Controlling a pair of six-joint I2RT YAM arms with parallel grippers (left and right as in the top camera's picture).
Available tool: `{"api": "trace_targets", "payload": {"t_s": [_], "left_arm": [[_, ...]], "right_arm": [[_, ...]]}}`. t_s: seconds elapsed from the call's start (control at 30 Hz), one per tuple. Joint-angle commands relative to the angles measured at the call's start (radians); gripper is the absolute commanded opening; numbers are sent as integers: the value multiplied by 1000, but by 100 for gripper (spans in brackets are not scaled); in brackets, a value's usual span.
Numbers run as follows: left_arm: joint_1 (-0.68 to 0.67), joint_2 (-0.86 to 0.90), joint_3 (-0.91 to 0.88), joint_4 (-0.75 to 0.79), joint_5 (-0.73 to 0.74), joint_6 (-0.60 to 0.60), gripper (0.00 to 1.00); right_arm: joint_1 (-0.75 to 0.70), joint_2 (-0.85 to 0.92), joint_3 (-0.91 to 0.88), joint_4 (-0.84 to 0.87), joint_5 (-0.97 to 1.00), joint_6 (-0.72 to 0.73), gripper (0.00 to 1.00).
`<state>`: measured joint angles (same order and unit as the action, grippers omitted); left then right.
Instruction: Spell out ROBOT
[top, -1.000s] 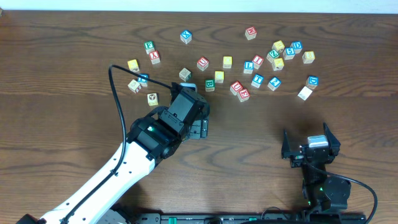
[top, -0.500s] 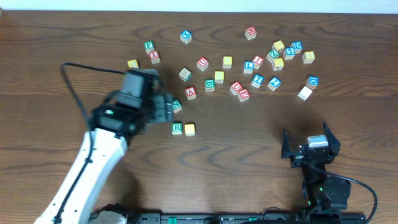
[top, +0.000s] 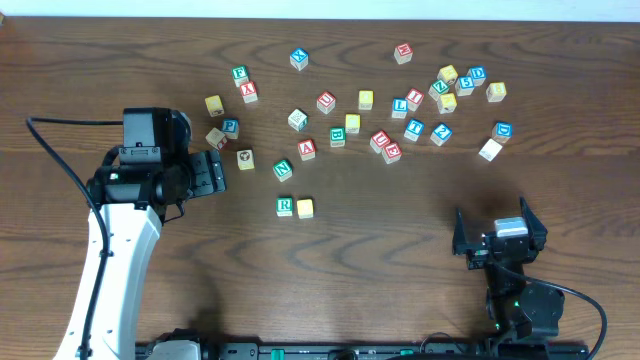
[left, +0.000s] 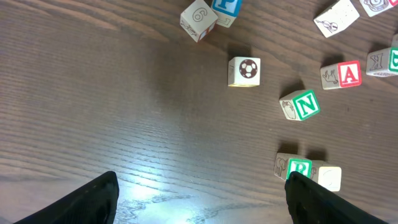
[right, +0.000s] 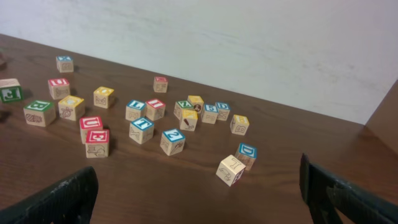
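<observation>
My left hand (top: 210, 172) hangs with fingers apart, holding nothing, well left of R (top: 285, 206). The right hand (top: 497, 232) is spread wide and empty too. R lies on the counter (top: 400, 260) with a yellow cube (top: 305, 207) touching its right side, so I judge two letters placed. B (top: 337, 137), another yellow cube (top: 352, 122) and T remain. I can't pick T out for sure.

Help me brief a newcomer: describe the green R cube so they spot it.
On the brown wooden table, nearer the robot than the scatter of alphabet cubes, two cubes sit alone, side by side. The wooden cube with a green R is the left one; its neighbour, a yellow-faced wooden cube, lacks green lettering.
</observation>
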<state>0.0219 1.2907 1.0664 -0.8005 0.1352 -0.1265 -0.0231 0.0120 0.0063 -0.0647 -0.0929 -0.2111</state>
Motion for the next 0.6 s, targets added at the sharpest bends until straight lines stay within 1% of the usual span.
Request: {"api": "trace_targets", "payload": {"t_s": [0.0, 0.17, 0.2, 0.23, 0.4, 0.43, 0.47, 0.57], "left_arm": [[4, -16, 21, -2, 15, 33, 84], [4, -15, 21, 35, 3, 33, 82], [4, -15, 21, 41, 1, 33, 87], [4, -15, 21, 43, 2, 32, 98], [4, -15, 21, 48, 85, 34, 98], [4, -15, 21, 52, 105, 53, 99], [3, -15, 21, 56, 135, 97, 97], [-7, -15, 21, 62, 241, 309, 92]], "right_arm": [[-3, -5, -1, -5, 4, 16, 99], [-3, -5, -1, -5, 4, 16, 99], [-3, -5, -1, -5, 5, 16, 99], [-3, -5, -1, -5, 4, 16, 99], [-3, -5, -1, -5, 4, 16, 99], [-3, -5, -1, -5, 4, 16, 99], [-3, -5, -1, -5, 4, 16, 99], [-3, -5, -1, -5, 4, 16, 99]]}}
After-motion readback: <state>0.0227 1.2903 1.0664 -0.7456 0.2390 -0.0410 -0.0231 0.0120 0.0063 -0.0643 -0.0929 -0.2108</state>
